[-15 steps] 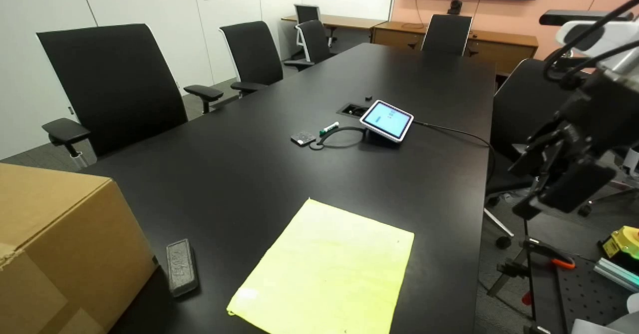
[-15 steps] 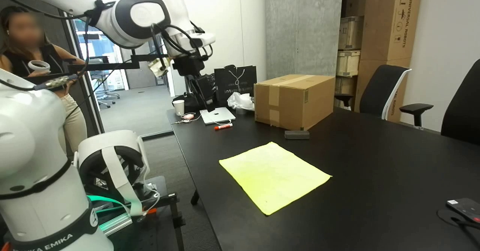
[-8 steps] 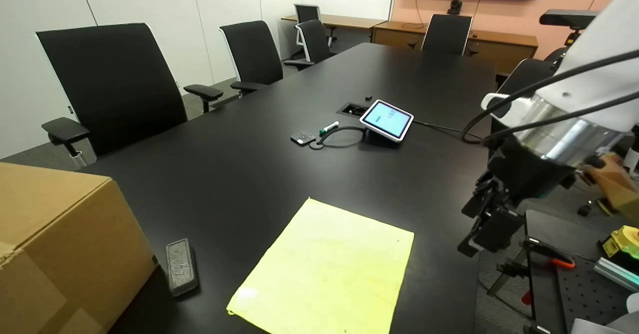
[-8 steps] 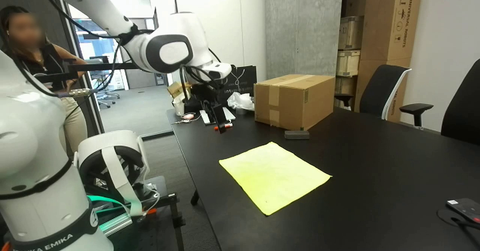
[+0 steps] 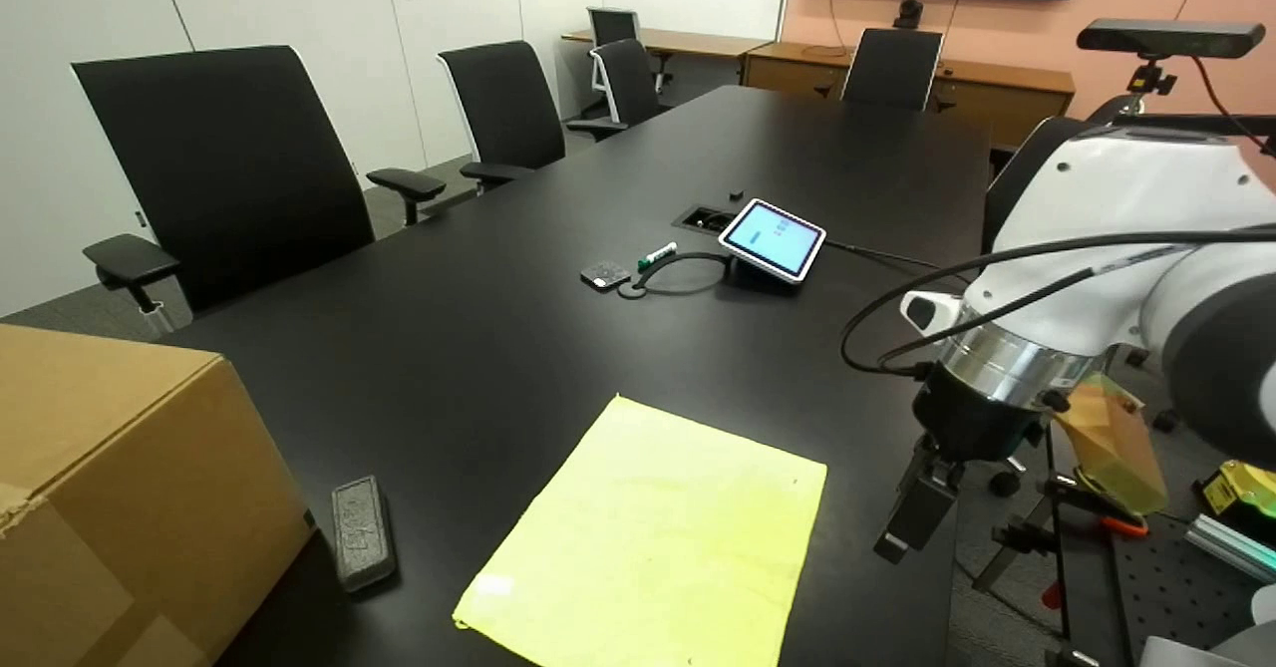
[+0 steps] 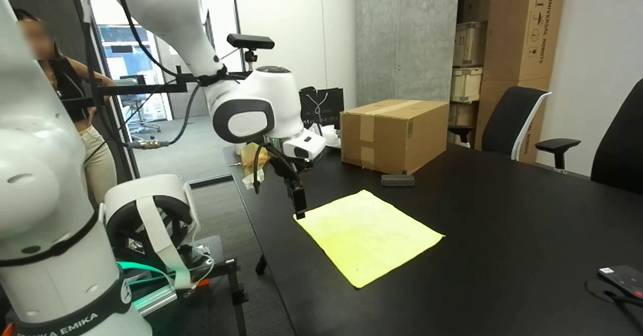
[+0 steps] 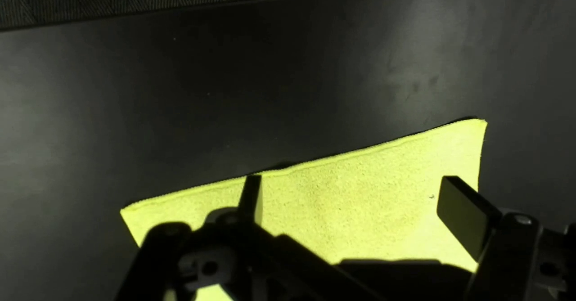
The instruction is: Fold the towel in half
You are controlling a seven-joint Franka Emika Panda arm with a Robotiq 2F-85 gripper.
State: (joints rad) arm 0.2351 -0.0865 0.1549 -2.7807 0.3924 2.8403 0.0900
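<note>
Arm [image 5: 1107, 188]: over the last second, lowered and swung out above the desk [image 5: 478, 348]; reads as the approach step.
Towel [image 6: 369, 235]: unmoved; flat on the desk, not yet folded.
Jaws: now near the towel edge that faces the desk rim; released, nothing held, pads [image 7: 465, 217] wide apart with towel showing between them in the wrist view. Height above it just over a hand's width.
Fold: none done; next likely lower and pinch that edge. Spread runs roughly along it, so the towel may bunch.
Desk count: 1, long and dark.
Arm count: 1.
Person [image 6: 100, 160]: 1, partly hidden by the arm.
Chairs [image 5: 219, 168]: at least 6 in an exterior view; overlap blocks a firm total.
Cardboard box [image 6: 394, 135]: 1 on the desk, in both exterior views.
Towel count: 1.
Tablet [image 5: 773, 240]: 1.
Jaws count: 1 pair.
Dark block [image 5: 363, 534]: 1, beside the box.
Marker [image 5: 657, 255]: 1 seen, near the tablet.
</note>
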